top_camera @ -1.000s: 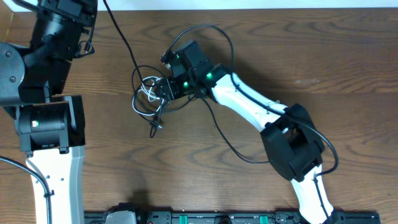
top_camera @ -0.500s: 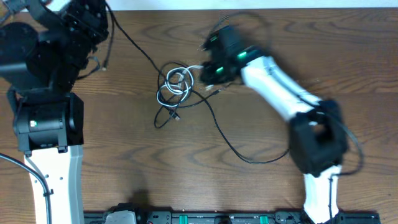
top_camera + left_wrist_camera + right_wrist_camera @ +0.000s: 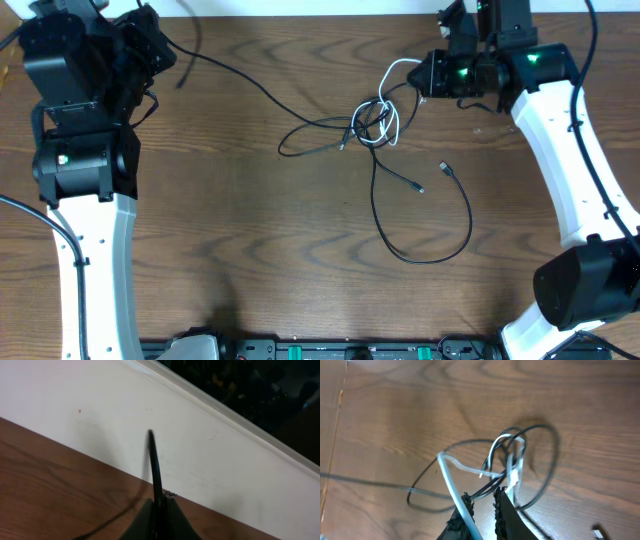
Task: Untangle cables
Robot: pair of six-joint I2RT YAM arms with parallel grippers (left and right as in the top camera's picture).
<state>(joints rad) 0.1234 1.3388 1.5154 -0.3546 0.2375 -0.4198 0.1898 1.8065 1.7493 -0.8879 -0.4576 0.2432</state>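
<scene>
White and black cables (image 3: 375, 118) knotted, ends sprawling

Pinched shut in the right gripper (image 3: 428, 76): white cable (image 3: 397, 65), arcing off the fingertips into a knot (image 3: 375, 118) just ahead. From the knot across to the closed left gripper (image 3: 162, 50): black cable (image 3: 250, 79). Nearer the right arm's base, loose on the table (image 3: 250, 230): second black cable (image 3: 410, 259), looped.

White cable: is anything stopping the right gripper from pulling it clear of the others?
Yes. The right gripper is shut on the white cable, but further along it loops through the black cables in a knot; those would likely drag along. Nothing else visible blocks it.
</scene>
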